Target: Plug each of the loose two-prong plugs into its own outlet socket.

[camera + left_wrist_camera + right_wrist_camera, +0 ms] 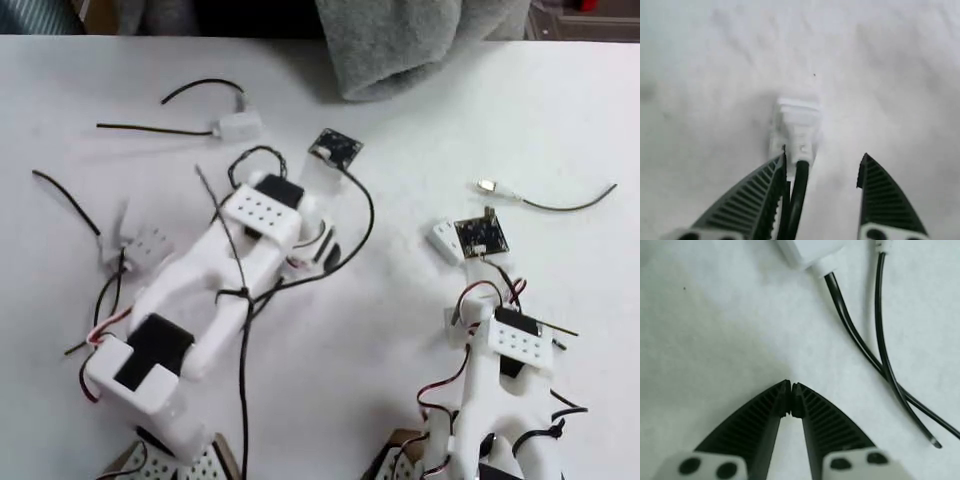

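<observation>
Your left gripper (824, 157) stands partly open and holds nothing. A white plug (795, 125) lies flat on the table (700, 75) just past the fingertips, closer to one finger (760, 195) than to the other. Its black cord (799, 195) runs back along the inner face of that finger, touching it or very nearly; you cannot tell which. The opposite finger stands apart from both plug and cord. Your right gripper (791, 392) is closed, its ribbed tips pressed together with nothing between them, over bare tabletop. Ahead of it, well apart from the tips, a second plug (810, 249) sits partly cut off at the picture's edge. Its thick cord (850, 322) trails away and meets a thinner wire (881, 325); the two then cross and spread apart, one toward a loose end (936, 443), the other out of the picture. In the high view, a white connector (238, 125) with two dark wires lies toward the far left of the table, and a small plug on a thin wire (487, 186) lies toward the far right, beyond the arm there. A grey cloth (400, 45) drapes over the far edge. Nothing lies between the left gripper's open fingers and the white plug.
</observation>
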{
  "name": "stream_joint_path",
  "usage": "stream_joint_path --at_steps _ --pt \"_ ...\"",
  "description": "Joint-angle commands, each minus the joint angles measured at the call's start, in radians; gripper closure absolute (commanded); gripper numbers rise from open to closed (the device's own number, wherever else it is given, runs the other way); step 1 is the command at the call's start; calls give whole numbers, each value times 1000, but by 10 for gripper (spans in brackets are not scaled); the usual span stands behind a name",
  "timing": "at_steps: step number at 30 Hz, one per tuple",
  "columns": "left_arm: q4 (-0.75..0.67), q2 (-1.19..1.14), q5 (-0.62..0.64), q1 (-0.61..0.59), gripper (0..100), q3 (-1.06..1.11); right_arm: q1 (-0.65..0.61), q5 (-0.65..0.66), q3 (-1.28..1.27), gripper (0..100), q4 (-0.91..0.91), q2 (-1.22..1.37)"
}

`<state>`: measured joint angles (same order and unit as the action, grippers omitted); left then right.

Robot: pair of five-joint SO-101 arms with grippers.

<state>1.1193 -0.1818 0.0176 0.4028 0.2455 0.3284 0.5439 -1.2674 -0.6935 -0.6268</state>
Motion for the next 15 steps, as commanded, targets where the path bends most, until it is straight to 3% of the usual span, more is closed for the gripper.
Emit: stream_joint_path --at_steps 1,6,15 --pt "-123 5 8 -54 766 51 -13 -6 3 981 13 -21" --pt "-195 5 8 -160 766 91 -13 -6 3 981 13 -21" --pt "-198 -7 8 -124 766 89 -13 -5 3 981 12 -21"
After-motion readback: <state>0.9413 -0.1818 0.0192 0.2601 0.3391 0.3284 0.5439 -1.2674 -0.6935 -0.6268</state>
